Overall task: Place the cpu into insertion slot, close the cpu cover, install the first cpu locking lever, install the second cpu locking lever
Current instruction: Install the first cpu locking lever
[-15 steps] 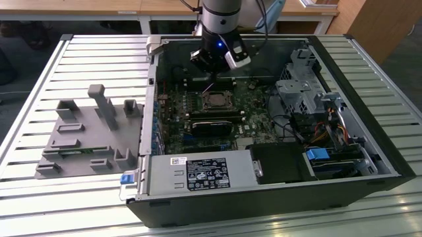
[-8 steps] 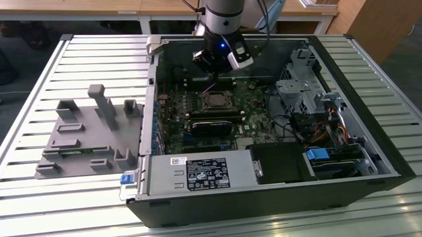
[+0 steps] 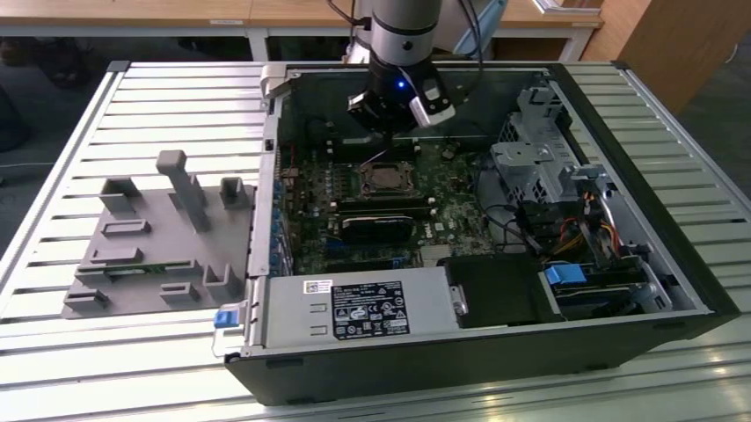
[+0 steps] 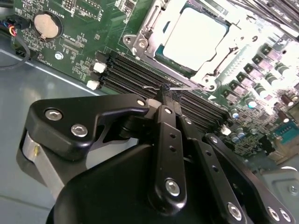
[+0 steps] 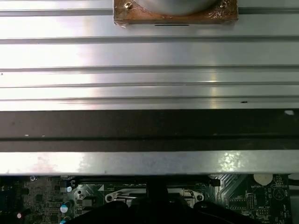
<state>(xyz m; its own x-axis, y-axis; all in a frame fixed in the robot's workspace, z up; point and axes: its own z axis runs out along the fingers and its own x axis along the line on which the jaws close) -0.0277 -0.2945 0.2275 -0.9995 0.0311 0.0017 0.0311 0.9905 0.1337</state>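
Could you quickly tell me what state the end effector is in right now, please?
End effector: shut on a thin wire locking lever beside the insertion slot; the cpu sits under the closed cpu cover.

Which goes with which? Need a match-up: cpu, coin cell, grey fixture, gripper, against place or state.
Things:
1. cpu
2. coin cell
3. grey fixture
4. gripper

Place or state:
A. outside the case, on the exterior view's left
B. shut on the wire lever
C. pale square face up
D. round, silver

Pairs: 1-C, 2-D, 3-A, 4-B
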